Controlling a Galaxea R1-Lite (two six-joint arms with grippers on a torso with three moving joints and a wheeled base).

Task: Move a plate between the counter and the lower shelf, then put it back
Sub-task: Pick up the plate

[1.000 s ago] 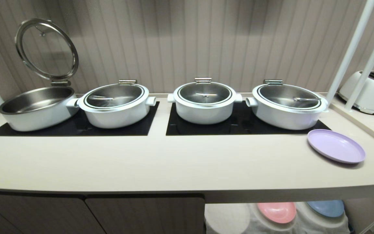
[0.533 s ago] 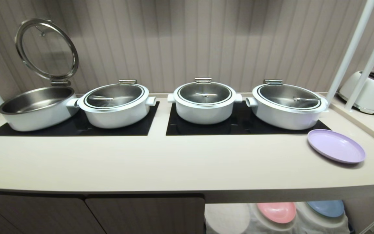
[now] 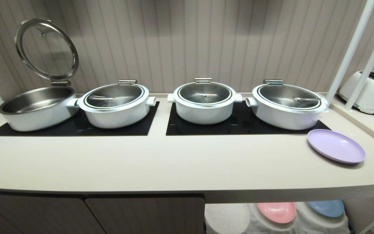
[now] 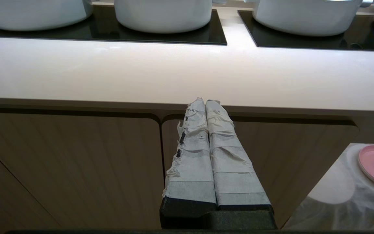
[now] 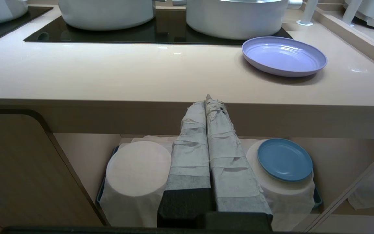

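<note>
On the bench (image 3: 174, 162), far right, lies the plate (image 3: 336, 146); the lower shelf (image 5: 138, 169) has one bare mound. Both pincers, left pincer (image 4: 205, 103) and right pincer (image 5: 207, 101), hang clenched and empty: nothing begun. Next: right pincer opens, reaches the plate's rim.

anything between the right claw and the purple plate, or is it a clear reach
Nothing lies on the counter between them, but the counter's front edge does: the shut right claw sits below counter level, while the plate rests on top, past the edge and toward the robot's right. The claw must rise first.
</note>
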